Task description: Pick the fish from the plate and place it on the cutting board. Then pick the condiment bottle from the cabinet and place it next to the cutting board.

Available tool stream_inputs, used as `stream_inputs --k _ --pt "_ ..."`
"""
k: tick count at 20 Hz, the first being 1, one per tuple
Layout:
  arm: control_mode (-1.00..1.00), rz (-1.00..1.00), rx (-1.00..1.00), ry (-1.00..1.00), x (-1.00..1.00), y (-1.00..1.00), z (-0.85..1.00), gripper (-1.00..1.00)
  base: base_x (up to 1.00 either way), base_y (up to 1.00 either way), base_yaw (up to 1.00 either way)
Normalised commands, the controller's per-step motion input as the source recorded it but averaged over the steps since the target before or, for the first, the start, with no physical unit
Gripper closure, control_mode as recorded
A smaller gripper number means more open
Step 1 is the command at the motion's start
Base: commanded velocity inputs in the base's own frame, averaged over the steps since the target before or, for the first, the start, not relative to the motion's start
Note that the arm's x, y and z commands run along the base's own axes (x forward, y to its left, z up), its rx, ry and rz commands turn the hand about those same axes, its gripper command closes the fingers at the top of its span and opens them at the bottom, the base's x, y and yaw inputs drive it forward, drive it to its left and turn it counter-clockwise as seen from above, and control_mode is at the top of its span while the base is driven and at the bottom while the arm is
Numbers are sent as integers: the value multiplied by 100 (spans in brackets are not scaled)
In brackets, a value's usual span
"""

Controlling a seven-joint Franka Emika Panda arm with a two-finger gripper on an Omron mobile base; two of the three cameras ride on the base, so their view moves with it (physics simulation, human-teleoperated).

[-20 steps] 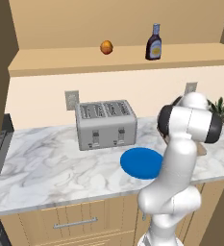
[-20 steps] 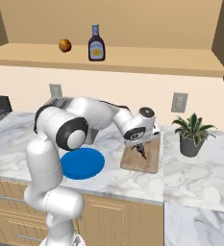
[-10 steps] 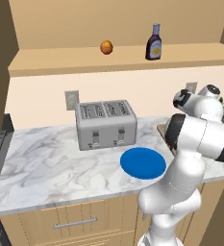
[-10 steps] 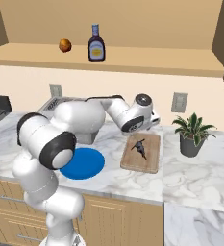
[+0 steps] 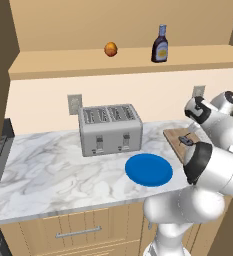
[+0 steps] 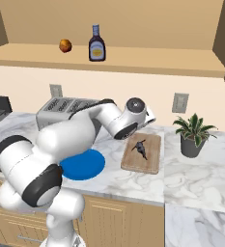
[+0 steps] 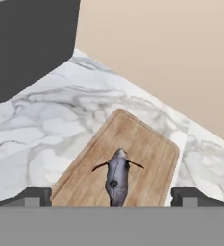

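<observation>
The small dark grey fish lies on the brown wooden cutting board, free of any grip. My gripper hangs open a little above it, its two finger tips spread wide to either side of the fish. From the right base, the fish rests mid-board, and the bare blue plate sits to its left. The dark condiment bottle with its yellow label stands upright on the cabinet shelf. In the left base view, the bottle is at the upper right and the plate is in front of the toaster.
A silver toaster stands on the marble counter behind the plate. A round orange fruit sits on the shelf left of the bottle. A potted plant stands right of the board, below a wall outlet.
The gripper has opened, left the fish lying on the cutting board and risen away from it.
</observation>
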Motion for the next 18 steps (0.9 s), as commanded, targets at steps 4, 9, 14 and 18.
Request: stream_inputs --k 4,9,14,18 --pt "-100 0 0 -9 -40 21 27 -100 0 0 0" --pt "-100 0 0 -4 -29 22 35 -100 0 0 0" --pt "-100 -1 12 0 -26 10 34 -100 0 0 0" --pt "-100 -5 18 0 -28 7 29 -100 0 0 0"
